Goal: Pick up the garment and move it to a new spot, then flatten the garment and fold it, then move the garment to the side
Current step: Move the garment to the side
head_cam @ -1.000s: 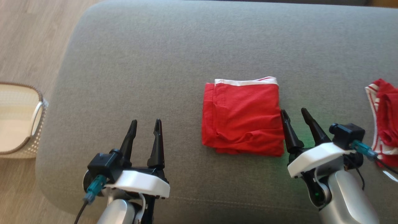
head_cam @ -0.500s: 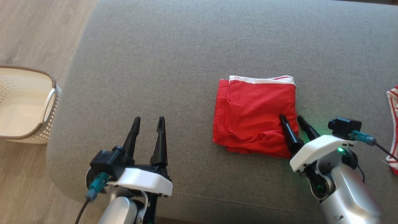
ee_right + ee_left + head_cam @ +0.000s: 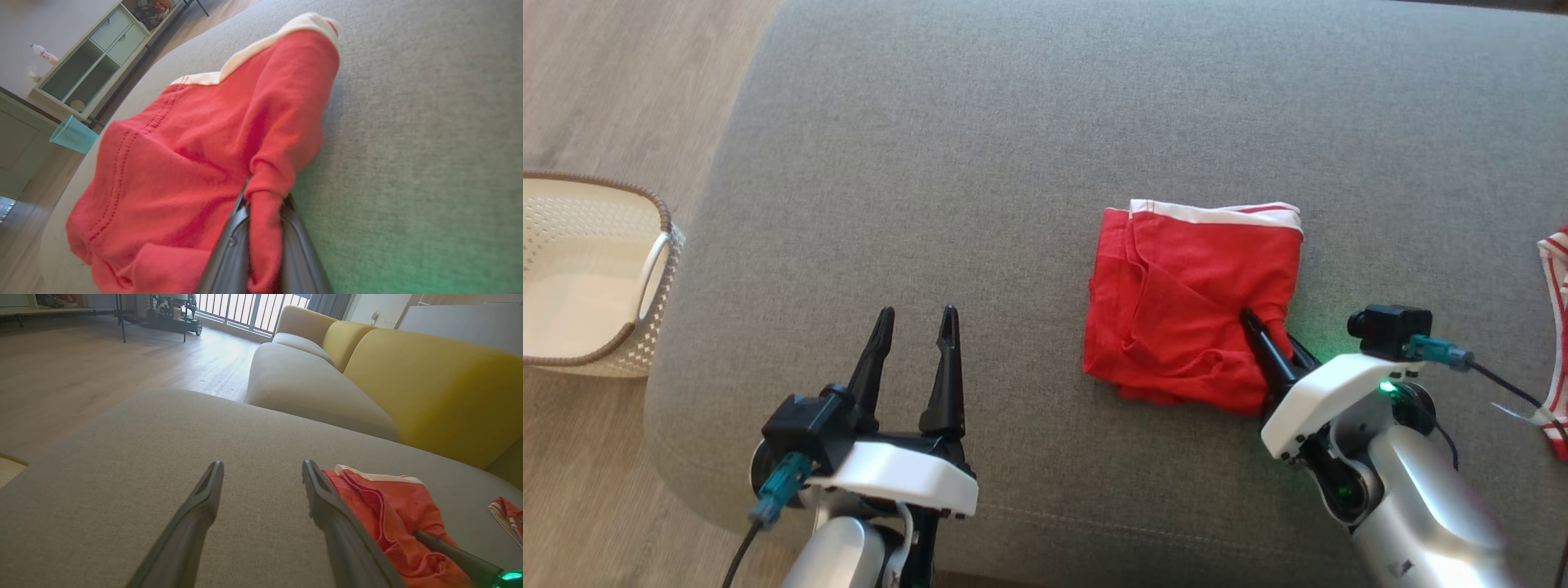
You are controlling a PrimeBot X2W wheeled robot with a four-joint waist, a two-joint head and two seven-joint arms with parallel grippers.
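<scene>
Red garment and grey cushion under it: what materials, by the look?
Red garment: soft knit, probably cotton jersey; matte, bunches where the right pincer pinches it, stitched seams. Grey cushion: woven upholstery fabric, matte, visible flecked weave.

Soft cloth on matt weave
The garment [image 3: 1188, 306] is soft red knit cloth with a white band; the sofa [image 3: 980, 163] coarse grey matt fabric; the left end effector [image 3: 916, 312] matt black plastic; the basket [image 3: 663, 269] perforated cream plastic
</scene>
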